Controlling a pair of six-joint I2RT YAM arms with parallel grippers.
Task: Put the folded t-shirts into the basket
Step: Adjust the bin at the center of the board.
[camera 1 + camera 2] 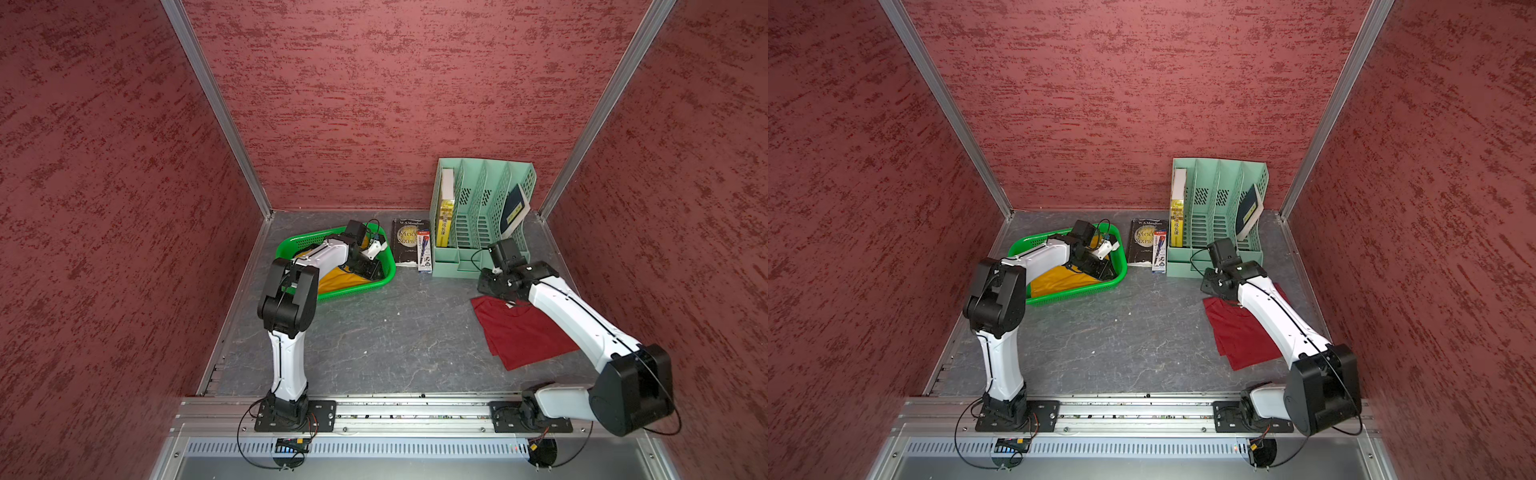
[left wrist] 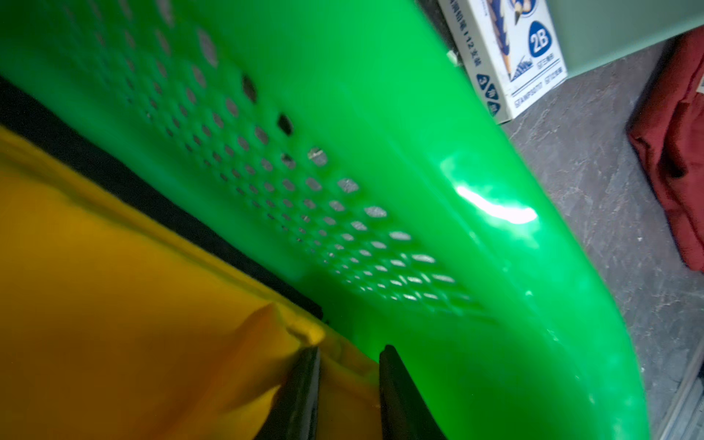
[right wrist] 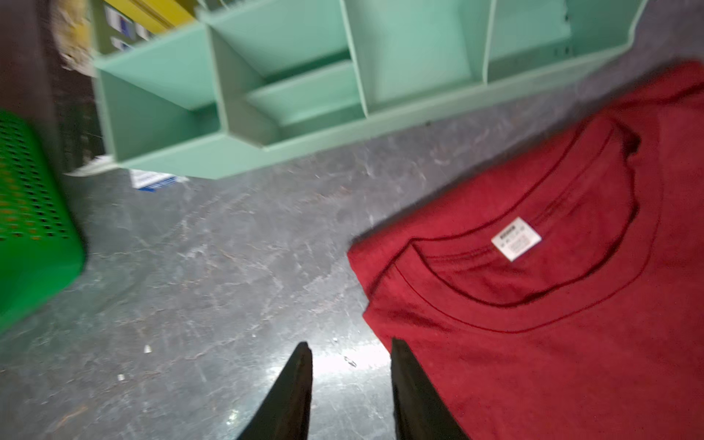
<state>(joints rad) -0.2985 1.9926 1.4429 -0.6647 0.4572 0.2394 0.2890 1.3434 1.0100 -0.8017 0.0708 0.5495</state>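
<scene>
The green basket (image 1: 353,289) (image 1: 1077,291) stands at the back left. In it lies the mustard yellow t-shirt (image 1: 338,278) (image 2: 95,304) on top of the black one (image 2: 114,179). My left gripper (image 1: 372,271) (image 2: 348,348) is down inside the basket by its wall (image 2: 419,114), open, with a fold of yellow cloth lying in the gap. The dark red t-shirt (image 1: 523,332) (image 3: 552,304) lies flat on the table at the right, collar and label up. My right gripper (image 1: 487,293) (image 3: 348,343) hovers open at its far left corner, one finger at the cloth's edge, bare table between the fingers.
A mint-green file organiser (image 1: 482,216) with books stands at the back right, close behind the right gripper. A dark book (image 1: 409,241) and a pencil box (image 1: 424,251) lie between it and the basket. Red walls close in three sides.
</scene>
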